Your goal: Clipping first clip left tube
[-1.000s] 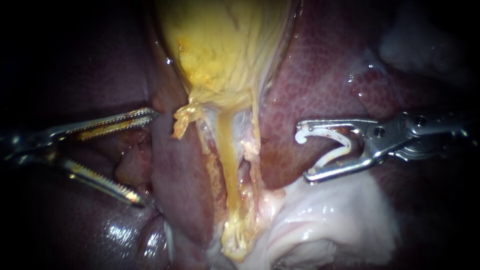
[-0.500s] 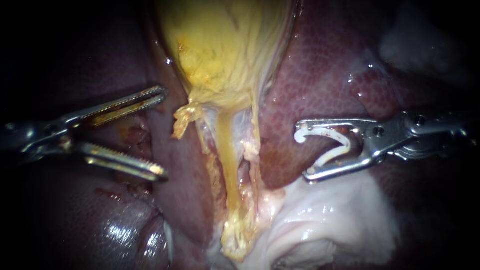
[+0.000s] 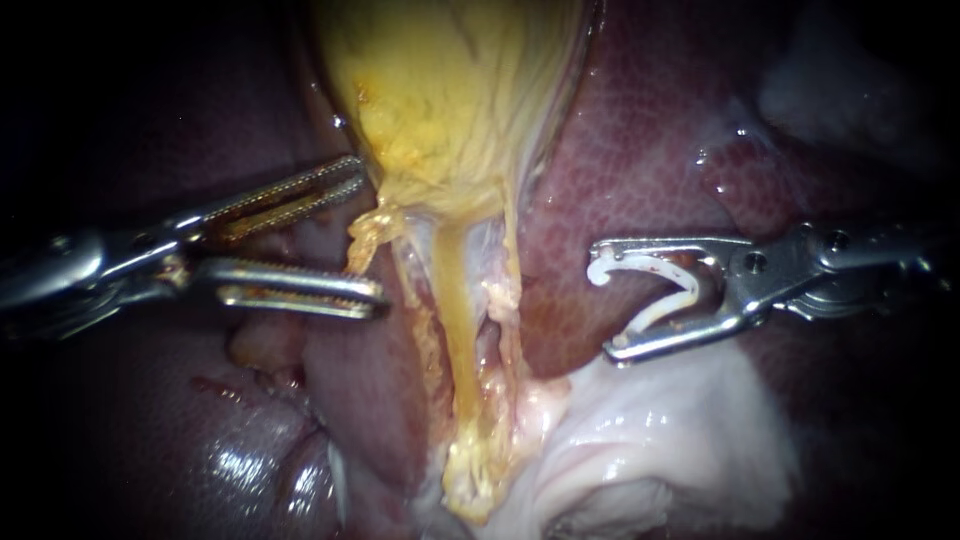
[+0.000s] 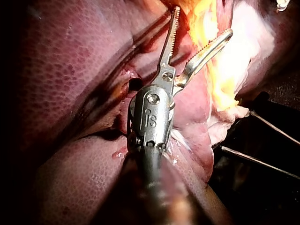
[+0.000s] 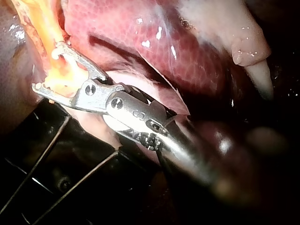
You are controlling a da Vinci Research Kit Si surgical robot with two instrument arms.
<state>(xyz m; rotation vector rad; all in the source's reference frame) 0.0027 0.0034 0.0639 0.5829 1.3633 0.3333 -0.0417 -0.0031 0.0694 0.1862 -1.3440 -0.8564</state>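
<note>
The yellow tube (image 3: 455, 330) runs down from the neck of the gallbladder (image 3: 450, 90), with the liver (image 3: 640, 150) on both sides of it. To the tube's left is the left instrument (image 3: 370, 235). Its hand is apart, the two toothed jaws spread with nothing gripped, the tips just beside the frayed tissue at the top of the tube. To the tube's right, clear of it, is the right instrument (image 3: 605, 298). Its hand stands wide but is clamped on a white clip (image 3: 645, 262), which points its open mouth at the tube. Pale tissue (image 3: 650, 430) lies by the tube's lower end.
</note>
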